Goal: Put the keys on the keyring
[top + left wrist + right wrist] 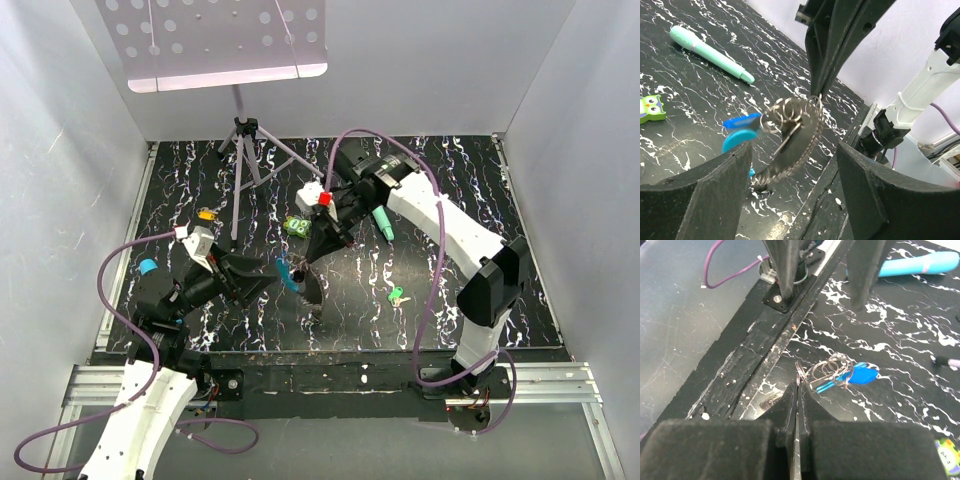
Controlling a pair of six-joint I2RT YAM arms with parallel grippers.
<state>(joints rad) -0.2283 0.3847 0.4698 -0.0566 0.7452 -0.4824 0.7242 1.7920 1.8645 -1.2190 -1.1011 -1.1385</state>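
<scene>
The keyring is a grey beaded chain (790, 157) with small wire rings (832, 366) and a blue clasp (740, 131). My right gripper (308, 260) points down and is shut on one thin wire ring (799, 377), holding the keyring well above the mat while the chain's end hangs down. My left gripper (272, 280) is open, with its fingertips still short of the hanging chain and not touching it. The keys (397, 296), one light green and one yellow-orange, lie together on the mat right of both grippers, out of both wrist views.
A teal pen-like stick (383, 222) lies behind the right gripper. A square green owl object (296, 228) sits beside it. A tripod stand (245, 150) is at the back left. The mat's front edge and metal rail (785, 335) run below the keyring.
</scene>
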